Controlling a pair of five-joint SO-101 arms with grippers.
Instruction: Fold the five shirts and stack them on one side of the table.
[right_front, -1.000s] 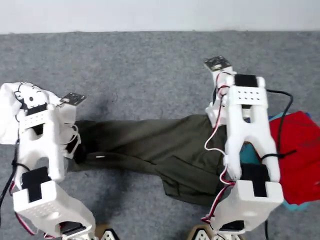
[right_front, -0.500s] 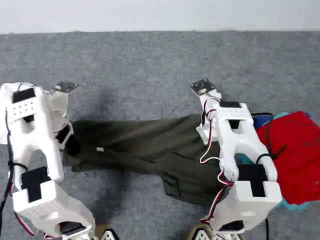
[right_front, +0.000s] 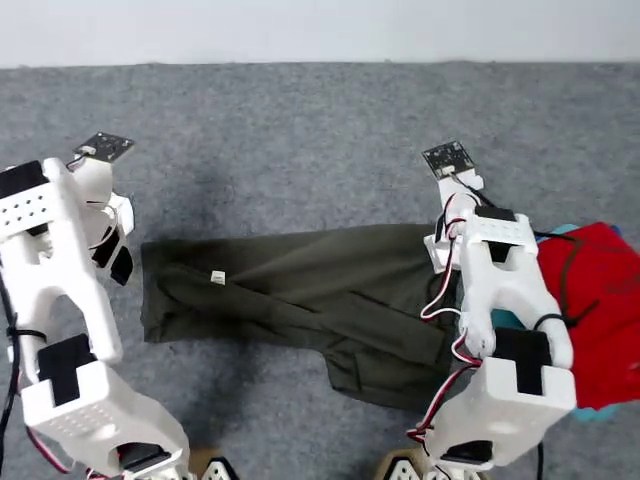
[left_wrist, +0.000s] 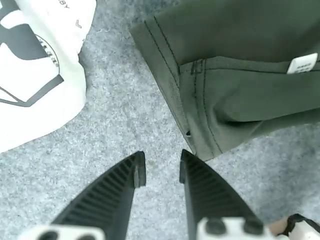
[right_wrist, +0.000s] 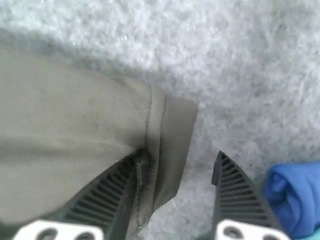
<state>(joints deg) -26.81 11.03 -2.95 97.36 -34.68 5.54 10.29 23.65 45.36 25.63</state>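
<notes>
An olive-green shirt (right_front: 300, 290) lies flat across the middle of the grey table, partly folded, with a white label (right_front: 217, 278) showing near its left end. My left gripper (left_wrist: 160, 167) is open and holds nothing. It hangs over bare table just off the shirt's left corner (left_wrist: 200, 125), beside a white printed shirt (left_wrist: 35, 65). In the high view the left gripper (right_front: 118, 258) stands a little left of the olive shirt. My right gripper (right_wrist: 177, 167) is open, with the olive shirt's right hem corner (right_wrist: 165, 135) lying between its fingers.
A red shirt (right_front: 600, 310) lies on teal and blue cloth at the table's right edge, and blue fabric (right_wrist: 295, 195) shows close to the right gripper. The right arm (right_front: 500, 280) covers the olive shirt's right end. Bare grey table stretches across the far half.
The left gripper rose from the olive shirt's left end and moved a little left. The right arm swung left, then returned right. The shirt now lies flatter.
</notes>
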